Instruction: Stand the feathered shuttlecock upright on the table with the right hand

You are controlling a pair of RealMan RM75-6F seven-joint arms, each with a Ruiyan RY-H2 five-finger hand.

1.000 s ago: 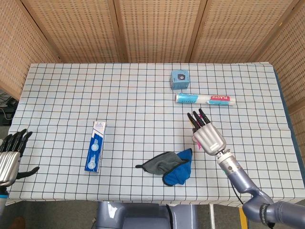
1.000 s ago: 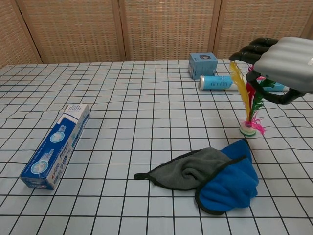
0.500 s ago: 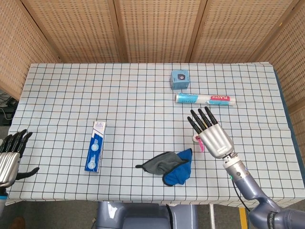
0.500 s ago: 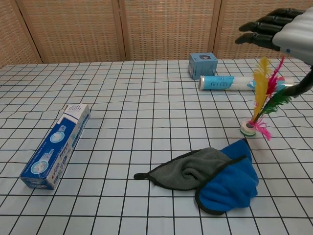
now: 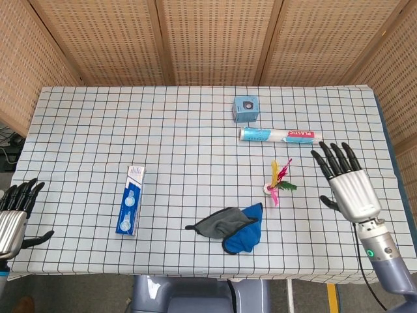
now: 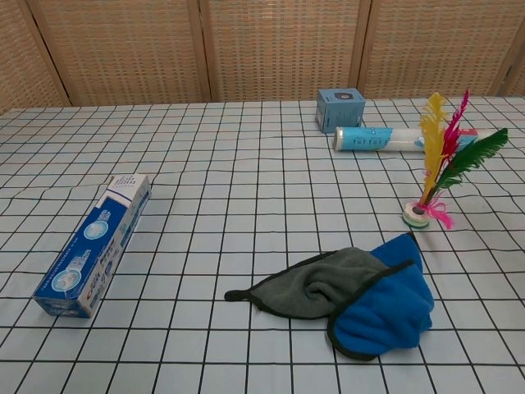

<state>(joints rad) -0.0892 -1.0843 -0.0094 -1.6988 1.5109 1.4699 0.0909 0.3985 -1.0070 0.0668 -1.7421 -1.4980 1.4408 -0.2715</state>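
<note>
The feathered shuttlecock [image 5: 278, 180] [image 6: 435, 168] stands upright on its white base on the checked table, its yellow, pink and green feathers fanning upward. My right hand [image 5: 346, 182] hangs open to the right of it, fingers spread, holding nothing and well apart from the feathers; the chest view does not show it. My left hand [image 5: 14, 210] is open at the table's near left edge, far from the shuttlecock.
A grey and blue cloth [image 5: 234, 226] [image 6: 353, 289] lies crumpled just in front of the shuttlecock. A blue toothpaste box [image 5: 131, 199] [image 6: 92, 244] lies at the left. A plastic-wrap tube [image 5: 280, 135] [image 6: 392, 139] and a small blue box [image 5: 245, 109] [image 6: 340, 109] sit behind.
My right hand has let go of the feathers, opened and drawn away to the right, leaving the chest view. The shuttlecock stays standing, its feathers now spread free.
</note>
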